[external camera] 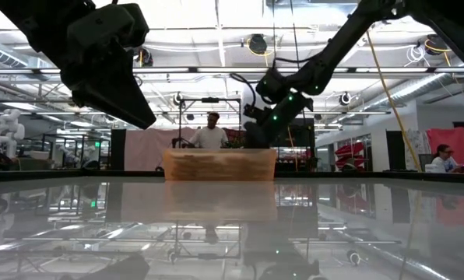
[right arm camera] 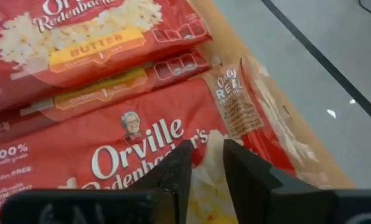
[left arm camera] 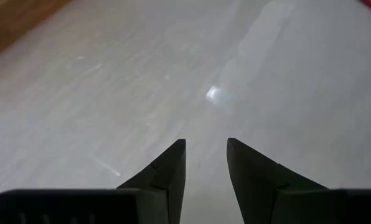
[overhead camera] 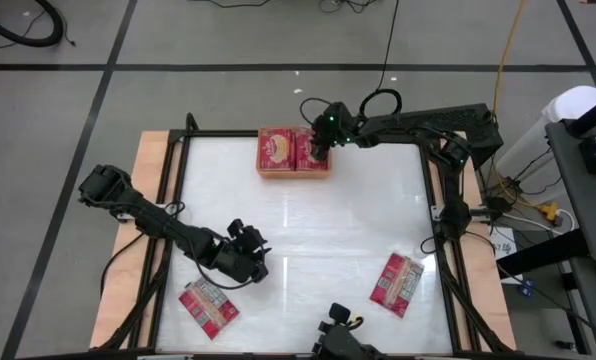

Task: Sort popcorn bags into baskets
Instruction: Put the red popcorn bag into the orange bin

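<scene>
An orange tray (overhead camera: 293, 175) stands near the table's far edge and holds several red popcorn packets (overhead camera: 276, 150), picture side up. My right gripper (overhead camera: 321, 150) points down over the tray's right half. In the right wrist view its slightly open fingers (right arm camera: 207, 149) stand just over the top packet (right arm camera: 129, 155), which lies on other packets (right arm camera: 98, 37). My left gripper (overhead camera: 248, 255) hovers open over bare table toward the near left, its fingers (left arm camera: 206, 146) holding nothing. Two more packets lie flat on the table, one near left (overhead camera: 208, 305) and one near right (overhead camera: 396, 283). My right gripper comes from above, pointing down, at the popcorn picture on the top packet's face (right arm camera: 204, 180) in the tray. I cannot tell whether its fingertips touch the packet. The packet lies flat on the stack.
The tray's wall (external camera: 220, 165) rises low in the low view, with my right arm (external camera: 294, 85) behind it. A black frame (overhead camera: 438, 230) runs along the table's sides. Bare table lies between the tray and the two loose packets. People stand in the room beyond.
</scene>
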`<state>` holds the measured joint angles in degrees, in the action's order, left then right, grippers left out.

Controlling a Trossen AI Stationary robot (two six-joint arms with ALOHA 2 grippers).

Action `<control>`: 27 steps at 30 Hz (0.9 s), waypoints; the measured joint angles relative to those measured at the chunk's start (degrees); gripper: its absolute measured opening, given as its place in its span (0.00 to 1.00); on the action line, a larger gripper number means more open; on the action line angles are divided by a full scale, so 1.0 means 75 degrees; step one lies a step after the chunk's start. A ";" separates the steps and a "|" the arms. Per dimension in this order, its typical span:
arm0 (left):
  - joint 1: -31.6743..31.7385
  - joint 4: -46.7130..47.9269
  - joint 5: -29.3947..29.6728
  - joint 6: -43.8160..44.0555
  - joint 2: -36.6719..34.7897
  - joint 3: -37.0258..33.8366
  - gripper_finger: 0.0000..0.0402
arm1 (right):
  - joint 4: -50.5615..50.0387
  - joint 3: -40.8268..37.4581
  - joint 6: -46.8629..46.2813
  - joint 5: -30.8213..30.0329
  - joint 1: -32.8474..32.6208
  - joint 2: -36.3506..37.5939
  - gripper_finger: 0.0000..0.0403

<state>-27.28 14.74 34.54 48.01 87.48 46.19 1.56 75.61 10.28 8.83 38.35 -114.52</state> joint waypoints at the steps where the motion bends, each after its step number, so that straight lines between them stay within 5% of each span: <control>1: -0.0004 0.0000 0.0000 0.0000 0.0000 0.0000 0.30 | 0.0045 0.0005 0.0032 0.0007 -0.0002 -0.0072 0.20; 8: -0.0035 0.0006 0.0000 -0.0044 0.0000 0.0000 0.30 | 0.0017 0.0003 0.0022 0.0013 -0.0266 0.0036 0.17; 18: -0.0550 0.0337 -0.0499 0.0169 -0.0017 0.0003 0.30 | -0.1407 -0.0094 -0.0225 0.0387 -0.1108 0.1729 0.17; 23: -0.1144 0.0288 -0.2247 0.0726 -0.0017 0.0003 0.31 | -0.1007 -0.1359 -0.0174 0.0891 -0.1974 0.2989 0.17; 27: -0.1811 0.0231 -0.2611 0.1373 -0.0020 0.0003 0.40 | 0.0606 -0.3074 0.0064 0.0832 -0.2805 0.4106 0.17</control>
<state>-40.86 16.47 14.96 58.31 87.33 46.22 6.11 52.56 10.76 15.07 17.31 -83.72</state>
